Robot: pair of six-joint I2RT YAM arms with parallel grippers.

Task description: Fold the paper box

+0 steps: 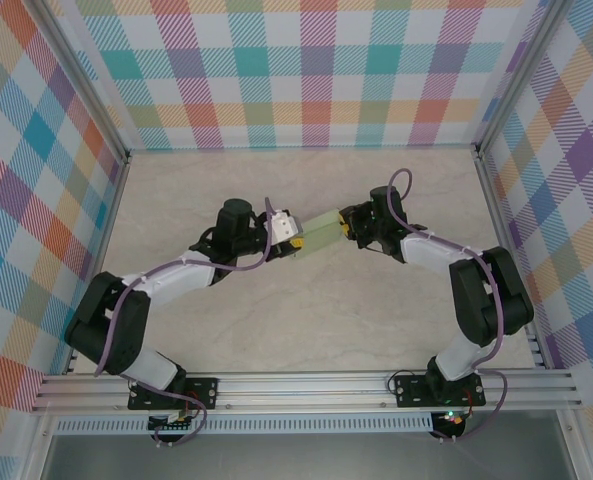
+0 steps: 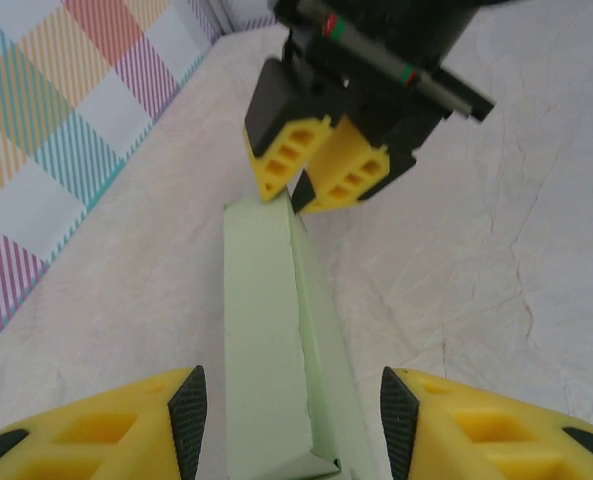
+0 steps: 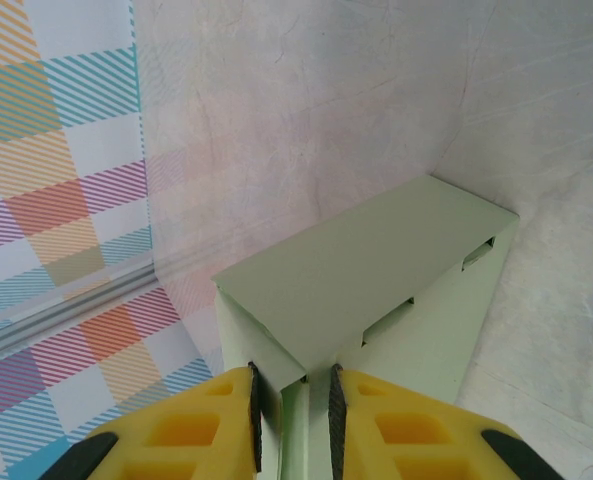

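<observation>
The paper box [image 1: 319,233] is pale green card folded into a long narrow box, held off the table's middle between the two arms. My right gripper [image 3: 293,400] is shut on a corner at one end of the box [image 3: 366,270], with a folded edge of card pinched between its pads. In the left wrist view the box [image 2: 266,330] runs away from me to the right gripper [image 2: 294,190]. My left gripper [image 2: 292,415] is open astride the near end, with a gap to the card on each side. From above, the left gripper [image 1: 292,236] meets the box's left end and the right gripper [image 1: 348,224] its right end.
Plaid walls [image 1: 306,70] close in the back and both sides of the pale marbled table [image 1: 306,320]. An aluminium rail [image 1: 306,385] runs along the near edge by the arm bases.
</observation>
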